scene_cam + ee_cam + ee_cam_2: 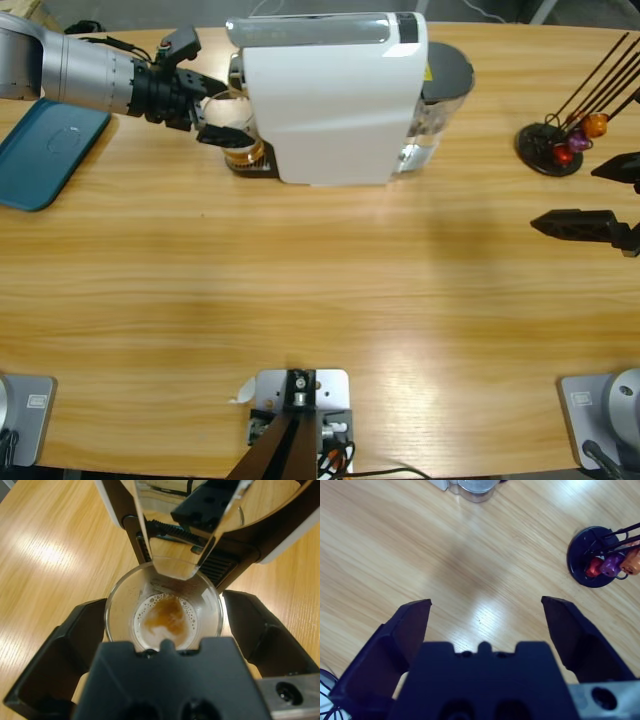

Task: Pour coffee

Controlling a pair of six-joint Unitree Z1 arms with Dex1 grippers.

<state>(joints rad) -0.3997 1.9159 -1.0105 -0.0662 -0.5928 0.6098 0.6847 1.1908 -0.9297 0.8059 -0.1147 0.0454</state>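
The coffee [167, 617], a shallow amber-brown pool ringed with foam, lies in the bottom of a small clear glass tumbler [120, 615] that stands between the left pincer's [162, 630] black jaws. The jaws flank the glass closely, though whether they grip it I cannot tell. Just beyond the pincer rises the white boxy coffee machine [330, 100], its spout directly over the tumbler, presumably to catch the brew. The right pincer [485, 610] hovers spread and empty over bare wooden desk [320, 270], a black capsule stand [592, 562] ahead to one side.
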